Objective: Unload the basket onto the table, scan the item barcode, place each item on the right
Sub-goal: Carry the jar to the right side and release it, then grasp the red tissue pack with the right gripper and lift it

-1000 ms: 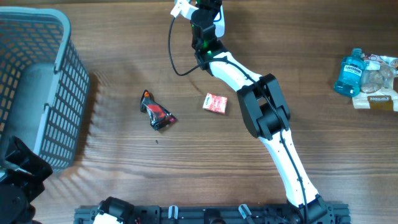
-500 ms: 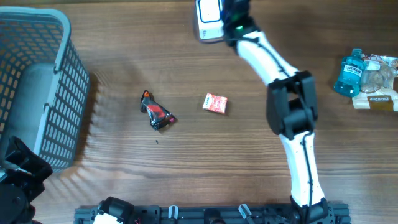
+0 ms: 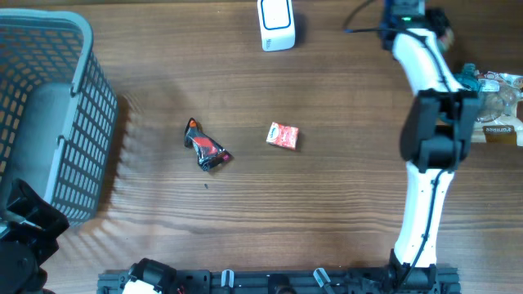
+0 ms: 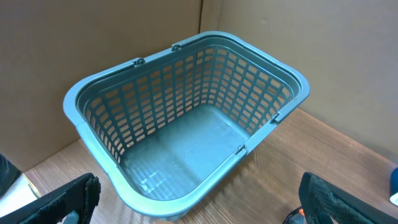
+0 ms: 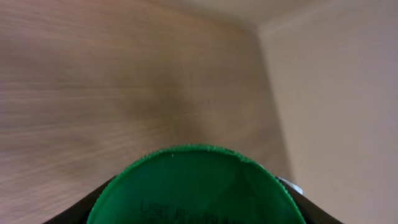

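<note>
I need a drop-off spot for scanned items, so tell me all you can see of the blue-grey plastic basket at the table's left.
The blue-grey plastic basket is rectangular with rounded corners, slotted lattice walls, a smooth solid floor and a thick rim bearing small clips. It stands upright and empty on the wooden table, at its left side, partly cut off in the overhead view. Only the table touches it.

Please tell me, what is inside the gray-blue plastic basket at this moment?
Nothing lies inside the basket. The left wrist view shows its bare floor and slotted walls. Only a narrow strip of the floor, just behind the near rim, is covered, so that part cannot be checked.
</note>
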Robot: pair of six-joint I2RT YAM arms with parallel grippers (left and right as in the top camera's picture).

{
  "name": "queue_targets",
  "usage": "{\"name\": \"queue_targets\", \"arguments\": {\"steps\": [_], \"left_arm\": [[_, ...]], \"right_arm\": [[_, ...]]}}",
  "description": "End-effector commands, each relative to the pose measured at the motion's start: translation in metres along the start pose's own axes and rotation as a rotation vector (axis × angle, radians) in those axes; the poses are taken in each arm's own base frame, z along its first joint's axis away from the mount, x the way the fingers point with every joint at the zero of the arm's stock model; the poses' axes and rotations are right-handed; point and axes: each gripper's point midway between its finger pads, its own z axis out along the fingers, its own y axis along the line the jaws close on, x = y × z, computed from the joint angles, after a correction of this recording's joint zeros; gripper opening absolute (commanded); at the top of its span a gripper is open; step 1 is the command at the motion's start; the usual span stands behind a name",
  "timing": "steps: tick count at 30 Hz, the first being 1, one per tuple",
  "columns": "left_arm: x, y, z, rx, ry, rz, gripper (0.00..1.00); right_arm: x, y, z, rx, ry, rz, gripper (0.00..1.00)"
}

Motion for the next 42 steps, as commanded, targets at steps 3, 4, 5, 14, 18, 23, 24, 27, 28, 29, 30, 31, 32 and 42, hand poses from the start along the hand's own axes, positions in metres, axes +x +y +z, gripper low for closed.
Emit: {"name": "queue_targets", "arguments": {"steps": [3,4,5,14,18,23,24,27,28,29,30,31,32,42], "left_arm": [[-0.001,0.001,0.002,-0.023,-0.005,0.016,1.0],[-0.001,0.0,0.002,-0.021,-0.004,0.017,1.0],[0.0,-0.001,0.002,-0.015,0.001,0.016,1.0],[0.002,-0.003,0.002,-0.002,0.012,0.016,1.0],[0.003,-0.004,0.002,0.003,0.016,0.016,1.0],[0.002,-0.003,0.002,0.0,0.013,0.017,1.0],[0.002,-0.003,0.002,0.0,0.014,0.017,1.0],[0.002,-0.003,0.002,0.0,0.013,0.017,1.0],[0.002,-0.003,0.002,0.0,0.013,0.017,1.0],[0.002,-0.003,0.002,0.0,0.013,0.017,1.0],[0.002,-0.003,0.002,0.0,0.014,0.017,1.0],[0.002,-0.003,0.002,0.0,0.014,0.017,1.0],[0.002,-0.003,0.002,0.0,0.014,0.017,1.0],[0.005,-0.007,0.002,0.022,0.03,0.024,1.0]], "right_arm": [[0.048,-0.015,0.042,-0.261,0.178,0.354,0.4],[0.057,-0.012,0.048,-0.342,0.216,0.402,0.39],[0.066,-0.014,0.055,-0.409,0.252,0.46,0.37],[0.095,-0.046,0.086,-0.479,0.31,0.58,0.39],[0.088,-0.033,0.078,-0.582,0.288,0.55,1.0],[0.054,-0.025,0.057,-0.653,0.19,0.54,1.0],[0.044,-0.03,0.05,-0.652,0.158,0.545,1.0],[0.012,-0.059,0.019,-0.639,0.057,0.568,1.0],[0.002,-0.073,0.006,-0.628,0.021,0.577,1.0],[-0.016,-0.111,-0.025,-0.571,-0.054,0.596,1.0],[-0.02,-0.129,-0.04,-0.526,-0.076,0.603,1.0],[-0.022,-0.151,-0.059,-0.468,-0.097,0.609,1.0],[-0.022,-0.172,-0.079,-0.413,-0.115,0.614,1.0],[-0.005,-0.065,-0.264,-0.919,0.021,0.485,1.0]]}}
